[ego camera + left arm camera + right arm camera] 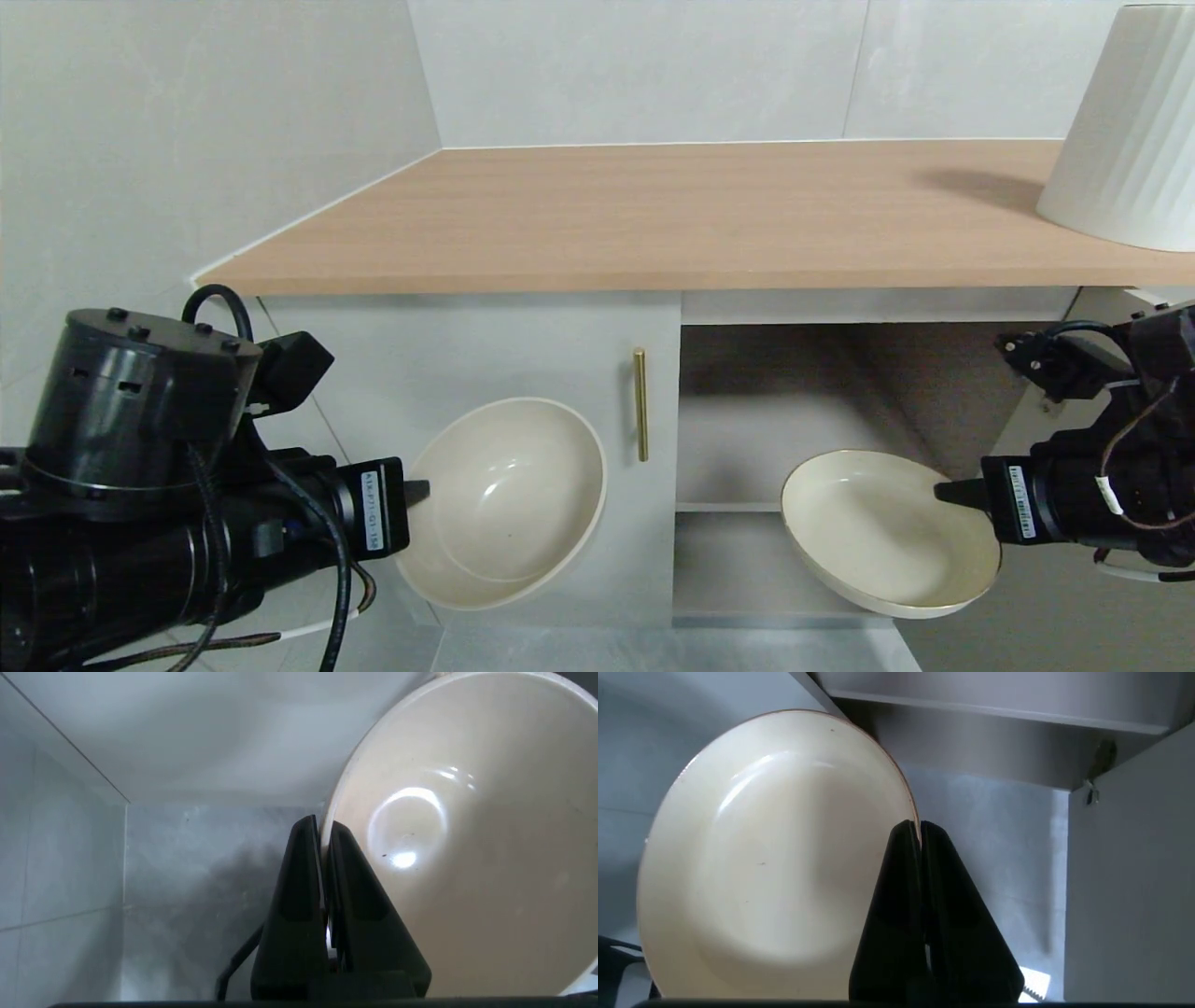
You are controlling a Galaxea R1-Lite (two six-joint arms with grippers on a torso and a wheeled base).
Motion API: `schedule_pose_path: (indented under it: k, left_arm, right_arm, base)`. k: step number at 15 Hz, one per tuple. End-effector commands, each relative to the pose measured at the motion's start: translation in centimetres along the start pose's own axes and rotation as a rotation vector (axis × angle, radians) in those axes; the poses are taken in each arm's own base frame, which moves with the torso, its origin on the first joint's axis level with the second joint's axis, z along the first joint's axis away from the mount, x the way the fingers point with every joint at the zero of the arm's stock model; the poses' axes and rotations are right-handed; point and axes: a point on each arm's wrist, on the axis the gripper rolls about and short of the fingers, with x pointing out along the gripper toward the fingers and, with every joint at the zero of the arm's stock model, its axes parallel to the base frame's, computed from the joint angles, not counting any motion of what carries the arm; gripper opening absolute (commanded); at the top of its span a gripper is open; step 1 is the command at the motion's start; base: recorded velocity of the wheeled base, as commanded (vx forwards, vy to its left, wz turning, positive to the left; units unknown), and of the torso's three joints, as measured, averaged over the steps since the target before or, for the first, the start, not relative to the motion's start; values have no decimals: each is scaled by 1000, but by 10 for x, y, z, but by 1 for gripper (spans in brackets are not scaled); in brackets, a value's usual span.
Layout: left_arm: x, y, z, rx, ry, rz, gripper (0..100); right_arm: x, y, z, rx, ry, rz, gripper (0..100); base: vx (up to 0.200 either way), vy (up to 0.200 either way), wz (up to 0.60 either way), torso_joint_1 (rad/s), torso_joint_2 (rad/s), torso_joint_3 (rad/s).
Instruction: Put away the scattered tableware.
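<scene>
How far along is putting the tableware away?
Done: the cabinet stands open on the right. In hand: the left pincer is shut on the bowl, the right pincer on the plate, both before the cabinet. Left: neither rests on the shelf yet.

**A:** What are the bowl point(509, 504) and the plate point(887, 532) made of?

**B:** Both look like glazed ceramic, cream, smooth and glossy. The bowl's inside carries bright highlights. The plate has a thin darker line round its rim.

**A:** And the bench point(653, 215)?

**B:** The top is light wood grain, smooth and matt. The cabinet door point(467, 364) below it is plain grey and matt. Its handle point(640, 404) is brass-coloured metal with a soft shine.

**A:** What is that at two o'clock?

**B:** A lampshade point(1130, 131), white and pleated. It could be cloth or paper, I can't tell which.

**A:** And the tools?

**B:** The left tool point(422, 489) and the right tool point(941, 491) have black fingers that look like smooth, dull plastic. The wall tiles point(187, 140) are pale and smooth.
</scene>
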Motion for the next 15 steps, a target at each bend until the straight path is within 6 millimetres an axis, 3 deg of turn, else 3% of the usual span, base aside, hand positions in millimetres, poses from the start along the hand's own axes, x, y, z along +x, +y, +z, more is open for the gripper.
schedule_pose_path:
  k: [1, 4, 6, 11, 15]
  left_arm:
    - [0, 0, 0, 0, 1, 2, 0]
    - [1, 0, 0, 1, 3, 2, 0]
    - [1, 1, -1, 1, 5, 4, 0]
    - [2, 2, -4, 32, 16, 10, 0]
    - [3, 2, -4, 32, 18, 9, 0]
  right_arm:
    - [1, 0, 0, 0, 4, -1, 0]
    - [10, 0, -1, 0, 31, -10, 0]
    - [28, -1, -4, 0, 90, -28, 0]
    - [116, -15, -22, 17, 243, -169, 0]
    - [179, -25, -36, 123, 176, -211, 0]
  base:
    - [0, 0, 0, 0, 0, 0]
    - [0, 0, 0, 0, 0, 0]
    - [0, 0, 0, 0, 0, 0]
    - [0, 0, 0, 0, 0, 0]
    - [0, 0, 0, 0, 0, 0]
